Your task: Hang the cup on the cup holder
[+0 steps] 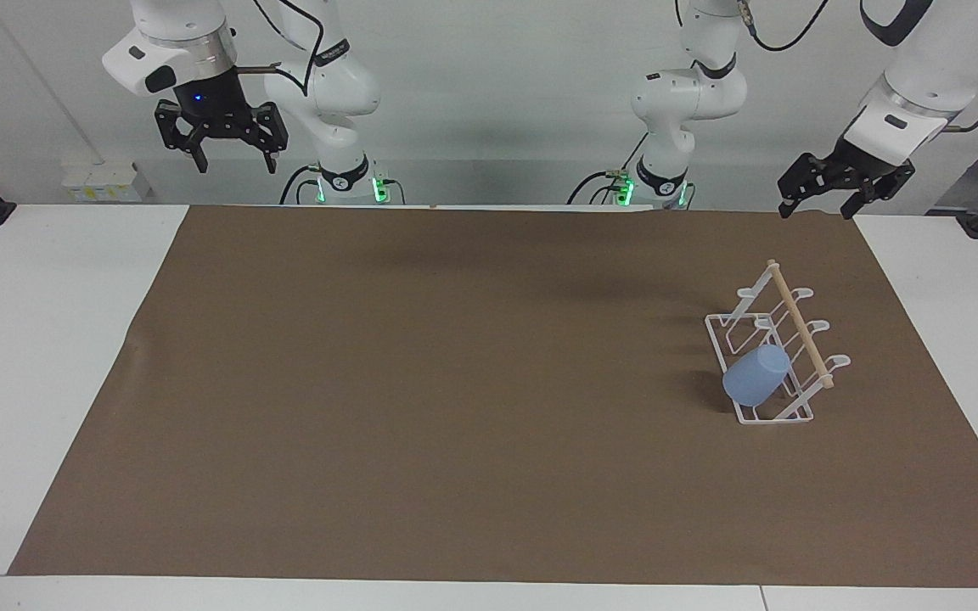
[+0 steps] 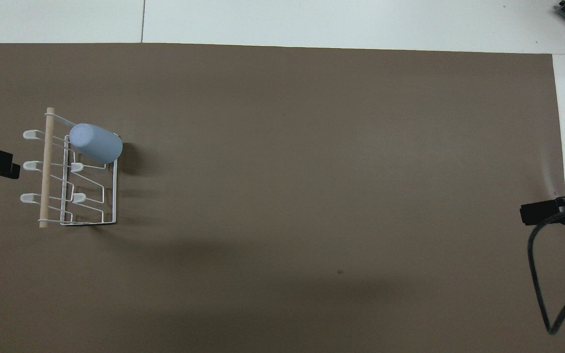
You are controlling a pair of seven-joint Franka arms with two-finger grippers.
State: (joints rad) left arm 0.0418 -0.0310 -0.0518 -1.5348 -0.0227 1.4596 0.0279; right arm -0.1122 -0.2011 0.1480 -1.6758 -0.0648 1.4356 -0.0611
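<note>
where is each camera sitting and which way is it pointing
Facing view: high across the table, looking at the robots; shows both arms in part, the left tool raised near the cup holder, the right tool raised at the other end.
Overhead view: high above the robots' end, looking steeply down; shows only a black bit of each tool at the side edges.
Shared: the brown mat, the cup holder and the light-blue cup hung on it, half a turn apart.

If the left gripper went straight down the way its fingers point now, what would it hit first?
Probably the brown mat near its corner, or the white table beside it; depth is unclear. The left gripper hangs open, clear of the cup holder.
</note>
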